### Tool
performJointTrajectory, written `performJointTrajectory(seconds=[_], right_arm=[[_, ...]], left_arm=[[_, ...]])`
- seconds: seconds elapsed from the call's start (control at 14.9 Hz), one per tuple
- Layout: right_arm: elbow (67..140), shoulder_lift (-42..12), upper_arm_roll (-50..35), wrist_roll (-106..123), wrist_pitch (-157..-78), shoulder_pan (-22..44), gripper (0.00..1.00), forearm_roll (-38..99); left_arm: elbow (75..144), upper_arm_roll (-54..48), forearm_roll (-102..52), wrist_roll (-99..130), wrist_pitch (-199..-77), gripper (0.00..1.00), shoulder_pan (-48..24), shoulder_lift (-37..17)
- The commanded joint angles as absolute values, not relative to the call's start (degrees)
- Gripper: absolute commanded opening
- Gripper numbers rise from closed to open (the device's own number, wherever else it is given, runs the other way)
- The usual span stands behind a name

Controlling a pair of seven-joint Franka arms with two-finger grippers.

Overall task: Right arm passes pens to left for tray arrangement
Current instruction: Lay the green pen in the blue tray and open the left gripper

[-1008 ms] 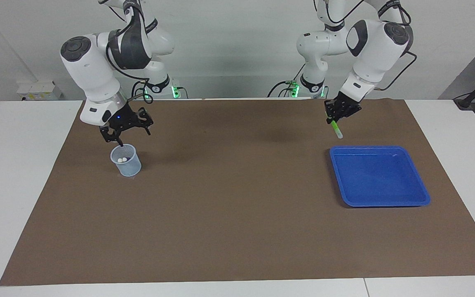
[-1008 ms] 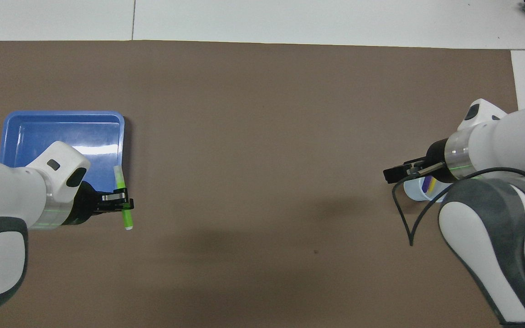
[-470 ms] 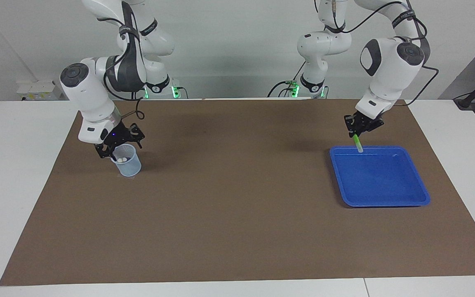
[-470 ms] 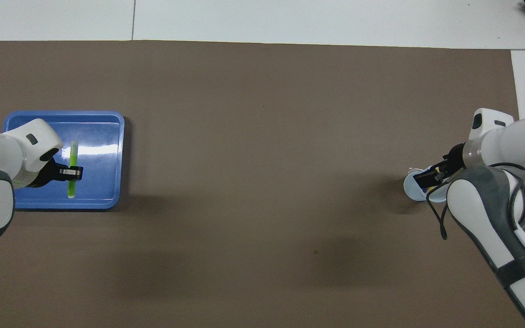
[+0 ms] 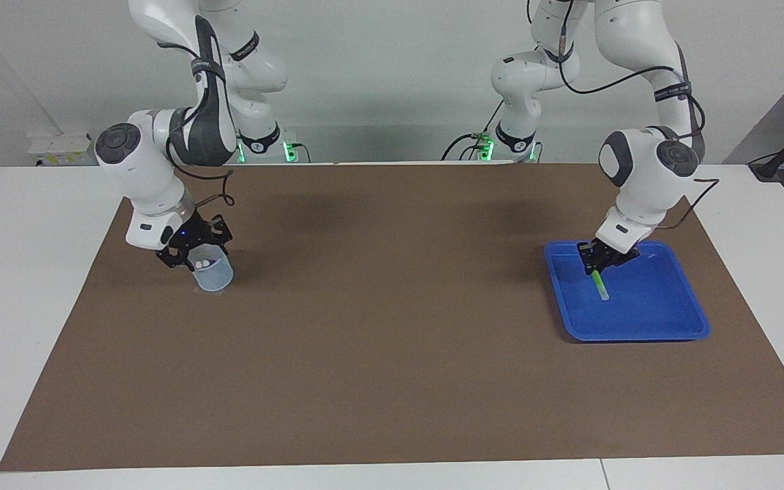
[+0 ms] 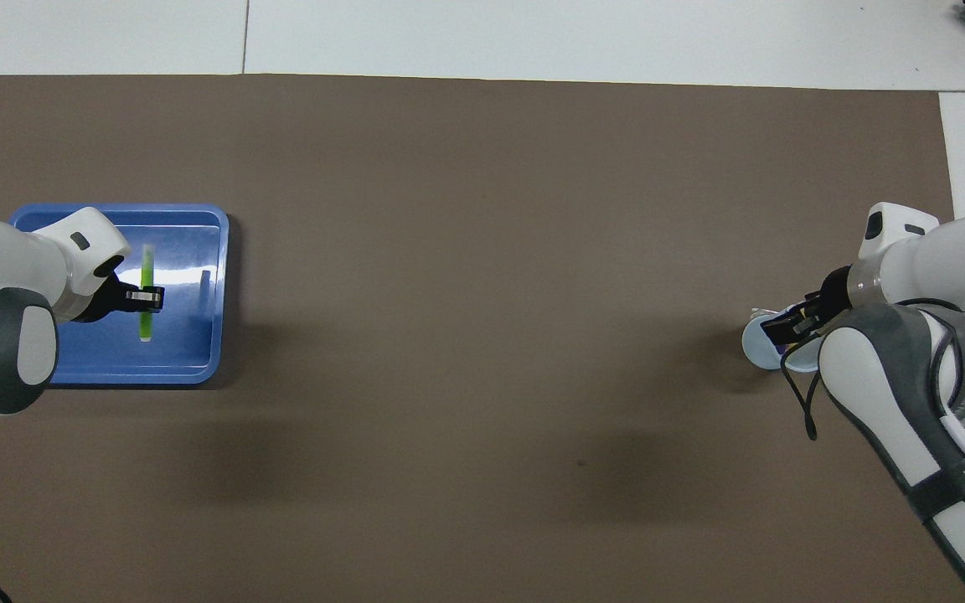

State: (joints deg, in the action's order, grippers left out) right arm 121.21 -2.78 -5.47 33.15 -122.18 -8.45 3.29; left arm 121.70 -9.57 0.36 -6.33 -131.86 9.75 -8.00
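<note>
The blue tray lies at the left arm's end of the table. My left gripper is down inside it, shut on the green pen. The pen slants, its pale end low over the tray floor; I cannot tell whether it touches. My right gripper, with its blue wrist light, is dipped into the mouth of the pale plastic cup. Pale pen ends show inside the cup; the rest of those pens is hidden.
A brown mat covers most of the white table, and both tray and cup rest on it. Cables hang from both arms' wrists.
The left gripper has carried the green pen from beside the tray's near rim to above its floor and lowered it. The right gripper has dropped from above the cup into its mouth.
</note>
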Motion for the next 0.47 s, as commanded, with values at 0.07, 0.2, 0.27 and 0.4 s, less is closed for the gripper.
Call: performJointTrajectory(seconds=[0.07, 0.2, 0.27, 0.4], right_arm=[[122.17, -2.99, -6.33, 31.3, -123.22, -10.37, 0.71, 2.37], [122.17, -3.25, -6.33, 30.76, -123.22, -10.81, 0.61, 2.37], [122.08, -3.25, -6.33, 30.76, -123.14, -10.81, 0.52, 2.37], [121.91, -3.43, -6.33, 30.59, -123.22, -10.81, 0.4, 2.46]], left_arm=[[120.67, -10.02, 1.49, -6.5, -134.73, 0.0, 10.46, -11.95], [121.2, -10.02, 1.49, -6.24, -136.57, 0.0, 10.46, -13.0], [121.9, -10.02, 1.41, -6.24, -137.97, 0.0, 10.46, -13.44], [124.0, -10.02, 1.49, -6.24, -141.14, 0.0, 10.55, -13.8]])
